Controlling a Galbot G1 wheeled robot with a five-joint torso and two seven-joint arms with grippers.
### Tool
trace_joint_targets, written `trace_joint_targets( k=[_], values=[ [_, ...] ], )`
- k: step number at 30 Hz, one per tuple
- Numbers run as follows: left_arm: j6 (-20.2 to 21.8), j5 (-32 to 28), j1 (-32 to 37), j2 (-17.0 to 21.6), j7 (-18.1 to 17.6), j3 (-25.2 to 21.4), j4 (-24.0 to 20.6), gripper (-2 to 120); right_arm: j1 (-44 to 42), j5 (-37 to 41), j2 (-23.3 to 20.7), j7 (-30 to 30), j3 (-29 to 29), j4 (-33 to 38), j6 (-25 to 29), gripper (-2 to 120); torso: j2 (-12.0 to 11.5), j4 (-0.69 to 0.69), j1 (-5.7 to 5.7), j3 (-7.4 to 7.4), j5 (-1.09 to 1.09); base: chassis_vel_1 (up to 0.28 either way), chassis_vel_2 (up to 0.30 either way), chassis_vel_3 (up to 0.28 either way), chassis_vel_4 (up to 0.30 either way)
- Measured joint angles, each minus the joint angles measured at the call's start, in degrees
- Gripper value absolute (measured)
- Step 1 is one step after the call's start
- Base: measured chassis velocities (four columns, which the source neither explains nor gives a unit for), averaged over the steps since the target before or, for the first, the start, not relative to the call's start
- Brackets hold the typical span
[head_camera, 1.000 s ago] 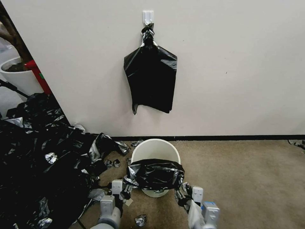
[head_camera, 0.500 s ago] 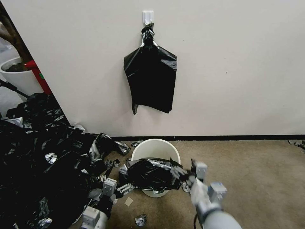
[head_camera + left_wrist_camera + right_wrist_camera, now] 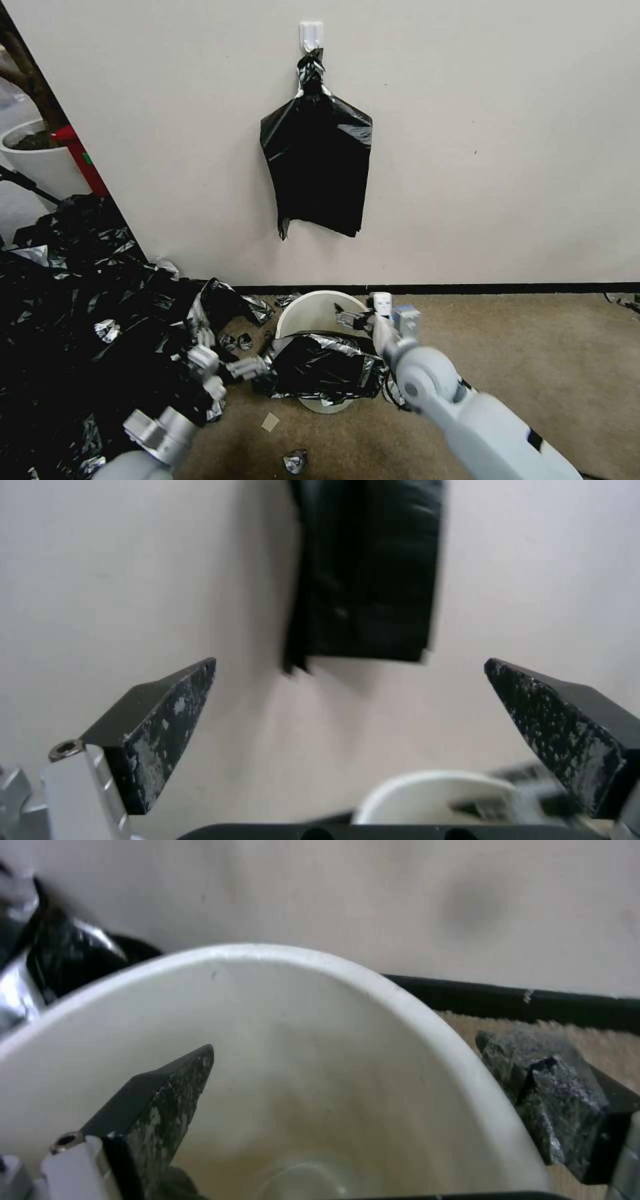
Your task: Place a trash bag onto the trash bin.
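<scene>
The cream-white trash bin (image 3: 320,312) stands on the carpet by the wall. The glossy black trash bag (image 3: 327,367) lies crumpled over its near rim and front wall, with the far half of the mouth uncovered. My right gripper (image 3: 353,317) is open at the bin's right rim. In the right wrist view the right gripper (image 3: 345,1042) has one finger inside the trash bin (image 3: 300,1050) and the other outside. My left gripper (image 3: 257,367) sits raised, just left of the bag. The left gripper (image 3: 350,662) is open and holds nothing, with the bin's rim (image 3: 427,785) below it.
A flat black knotted bundle (image 3: 317,167) hangs from a wall hook above the bin. A big heap of black plastic (image 3: 87,320) covers the floor on the left, with a white planter (image 3: 40,163) behind. Scraps (image 3: 295,460) lie in front. Bare carpet (image 3: 533,373) stretches to the right.
My right gripper let go of the bag's right edge and moved forward to the bin's right rim. The left arm rose. The bag stays on the near rim.
</scene>
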Motion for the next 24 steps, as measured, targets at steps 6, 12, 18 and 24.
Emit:
trace_joint_targets(
  k=[6,12,18,24],
  values=[
    [0.97,-0.86,-0.53,-1.70,-6.77,-0.88,-0.61,100,2.34,-4.02,1.25,-5.47,-0.08,-4.60,-1.18,86,0.00,-0.02,0.00,-0.01,-0.02,0.000,0.000,0.000,0.000],
    [2.22,-0.57,-0.67,-1.73,-10.83,-0.21,-0.23,100,3.18,-4.35,3.21,-3.13,-0.45,-6.53,-0.72,63,0.01,-0.02,0.00,-0.01,-0.02,0.000,0.000,0.000,0.000],
    [3.99,-0.49,-1.61,-0.96,-14.20,0.70,0.22,100,1.93,-3.19,4.21,6.89,-1.28,-4.46,-1.84,39,0.00,0.01,0.00,-0.01,0.01,0.000,0.000,0.000,0.000],
    [4.45,-0.38,-2.64,-0.71,-16.26,1.94,1.45,100,-4.25,2.98,5.96,25.84,-2.21,2.67,3.03,15,0.00,0.02,0.00,0.00,0.02,0.000,0.000,0.000,0.000]
  ],
)
